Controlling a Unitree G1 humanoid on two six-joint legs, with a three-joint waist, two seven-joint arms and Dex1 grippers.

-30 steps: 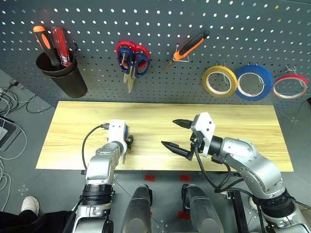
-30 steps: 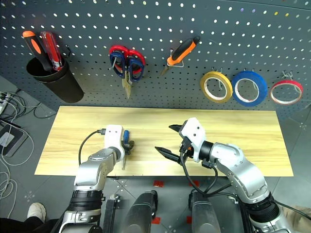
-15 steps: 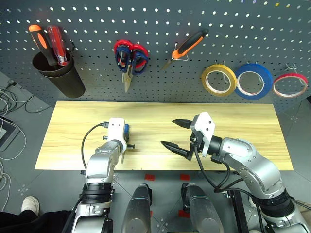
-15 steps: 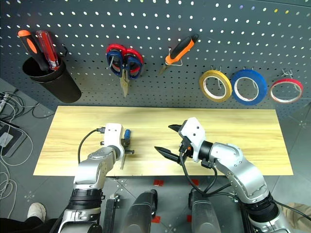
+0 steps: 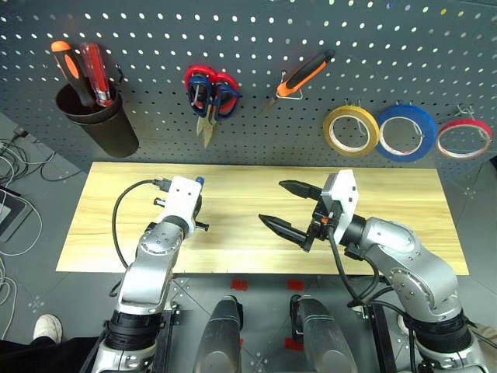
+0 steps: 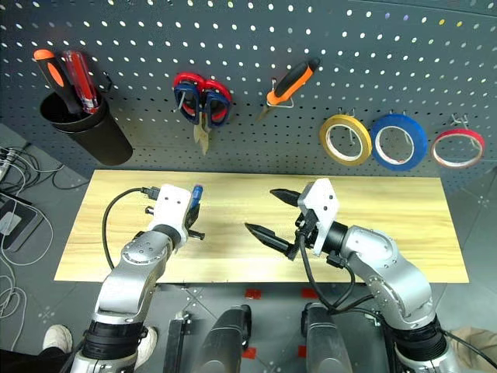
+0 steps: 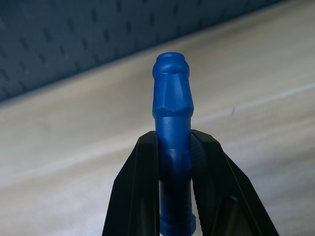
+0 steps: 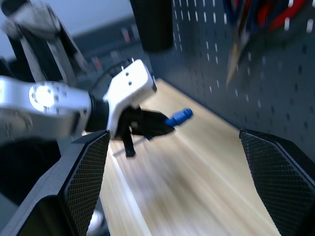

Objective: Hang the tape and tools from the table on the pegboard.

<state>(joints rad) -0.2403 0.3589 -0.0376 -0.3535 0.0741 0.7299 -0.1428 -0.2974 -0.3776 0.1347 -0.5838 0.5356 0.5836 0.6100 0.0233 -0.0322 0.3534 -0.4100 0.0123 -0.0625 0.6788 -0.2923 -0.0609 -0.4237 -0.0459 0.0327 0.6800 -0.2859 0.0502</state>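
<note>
Both pincers over table (image 5: 404, 194): left (image 7: 172, 162) clamps screwdriver (image 7: 172, 123), right (image 5: 289, 208) apart.

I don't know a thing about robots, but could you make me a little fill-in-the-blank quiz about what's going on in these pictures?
1. The left gripper has its jaws shut on the handle of a screwdriver whose colour is ____.
2. The right gripper hangs over the table with its jaws ____.
3. On the pegboard, the roll between the yellow tape and the thin red roll is coloured ____.

Missing words: blue; open; blue
</note>
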